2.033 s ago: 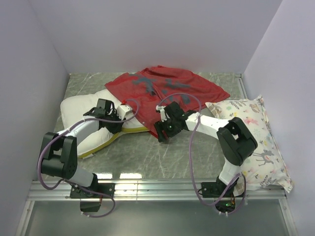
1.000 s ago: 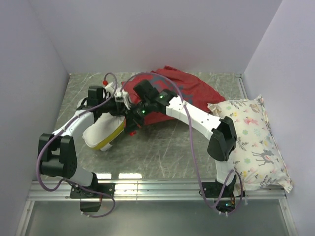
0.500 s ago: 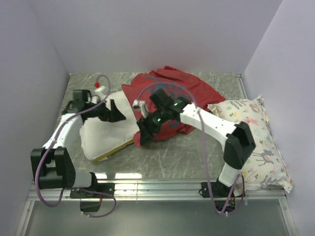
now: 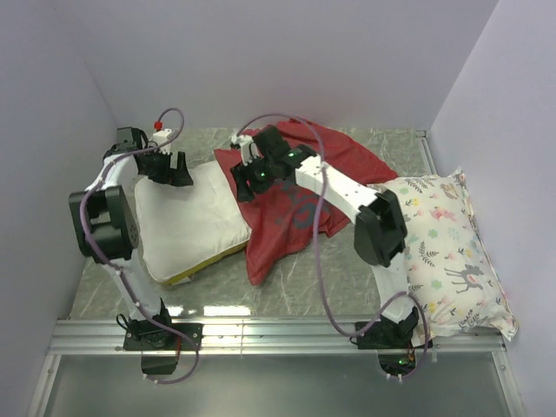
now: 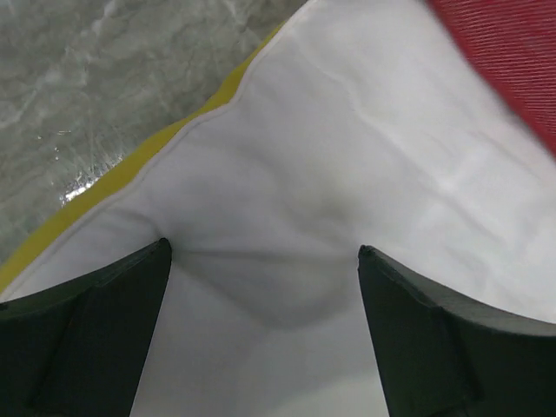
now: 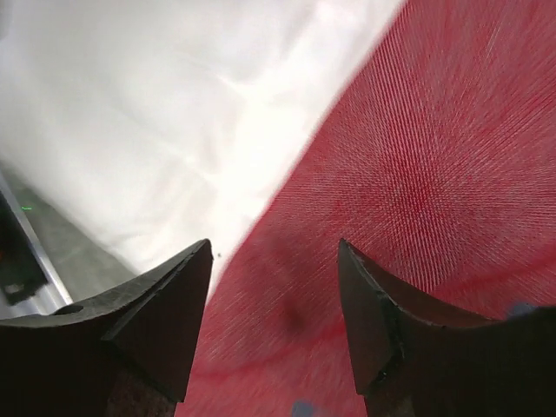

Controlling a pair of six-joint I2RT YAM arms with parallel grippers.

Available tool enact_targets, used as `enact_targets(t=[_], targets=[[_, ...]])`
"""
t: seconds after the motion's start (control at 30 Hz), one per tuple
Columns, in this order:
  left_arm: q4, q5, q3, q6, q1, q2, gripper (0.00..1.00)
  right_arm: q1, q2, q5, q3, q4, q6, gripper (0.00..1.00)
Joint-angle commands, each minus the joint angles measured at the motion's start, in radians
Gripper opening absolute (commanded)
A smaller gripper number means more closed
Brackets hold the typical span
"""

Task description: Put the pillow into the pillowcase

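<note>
The white pillow (image 4: 187,221) lies flat on the left half of the table, its yellow strip along the near edge. The red pillowcase (image 4: 300,187) is bunched across the middle, one side lapping over the pillow's right edge. My left gripper (image 4: 180,170) hovers over the pillow's far end, open, with bare white pillow (image 5: 287,200) between its fingers (image 5: 95,339). My right gripper (image 4: 246,184) is over the seam where red cloth meets pillow, open, with red pillowcase (image 6: 417,148) and white pillow (image 6: 156,113) below it.
A white floral animal-print pillow (image 4: 452,252) lies along the right side of the table. Grey walls close in on the left, back and right. A metal rail (image 4: 278,330) runs along the near edge by the arm bases.
My left gripper has opened and let go. The pillow now lies flatter and with its left edge further right, the pillowcase has slumped over its right edge, and both arms have drawn back toward the far side.
</note>
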Motion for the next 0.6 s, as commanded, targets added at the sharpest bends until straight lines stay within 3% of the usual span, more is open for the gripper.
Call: enact_targets(t=[0.0,0.13,0.2,0.23,0.27,0.33,0.37,0.43,0.47,0.57], targets=[[-0.043,-0.017,0.091,0.069,-0.002,0.083,0.94,0.031,0.054,0.017,0.004,-0.019,0.018,0.66],[-0.017,0.015,-0.018,0.101,-0.043,0.074,0.82,0.085,0.025,0.063,-0.106,0.050,0.015,0.65],[0.023,0.023,-0.075,0.086,-0.062,0.032,0.74,0.094,0.025,0.124,-0.105,0.076,0.018,0.59],[0.052,0.029,-0.113,0.077,-0.065,0.015,0.70,0.094,0.031,0.137,-0.085,0.078,0.018,0.39],[0.063,0.049,-0.127,0.052,-0.066,0.008,0.59,0.094,0.038,0.157,-0.073,0.070,0.016,0.27],[0.081,0.080,-0.144,0.026,-0.066,-0.003,0.47,0.094,0.066,0.139,-0.006,0.050,0.047,0.05],[0.084,0.100,-0.147,0.011,-0.066,-0.006,0.32,0.094,0.072,0.085,0.017,0.027,0.054,0.01],[0.127,0.175,-0.161,-0.046,-0.066,-0.029,0.19,0.098,0.074,-0.016,0.073,0.023,0.093,0.00],[0.150,0.195,-0.167,-0.117,-0.068,-0.041,0.04,0.111,0.068,-0.082,0.090,0.018,0.100,0.00],[0.246,0.287,-0.197,-0.224,-0.068,-0.086,0.00,0.177,0.072,-0.269,0.175,-0.038,0.088,0.00]])
